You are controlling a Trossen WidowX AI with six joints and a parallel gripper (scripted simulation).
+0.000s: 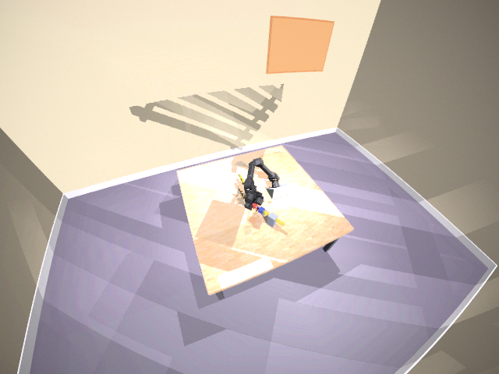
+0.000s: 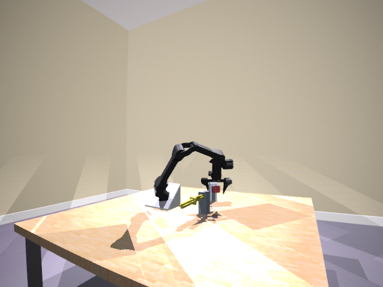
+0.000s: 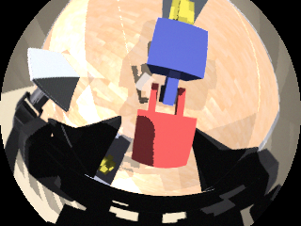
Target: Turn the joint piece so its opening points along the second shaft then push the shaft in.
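Above the wooden table point(image 1: 225, 257) point(image 2: 263, 213), the black gripper point(image 1: 253, 202) point(image 2: 216, 186) point(image 3: 157, 124) hovering with fingers spread wide, holding nothing, the red joint piece point(image 1: 254, 206) point(image 2: 216, 189) point(image 3: 164, 138) sitting between them, just beside the blue block point(image 1: 261, 209) point(image 3: 178, 48).

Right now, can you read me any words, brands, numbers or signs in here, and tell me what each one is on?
There are none that I can read.
Orange panel on the wall: plain, no lettering.
Red piece and blue piece: no marks visible.
Black arm: no text readable; any small print would be too blurred.
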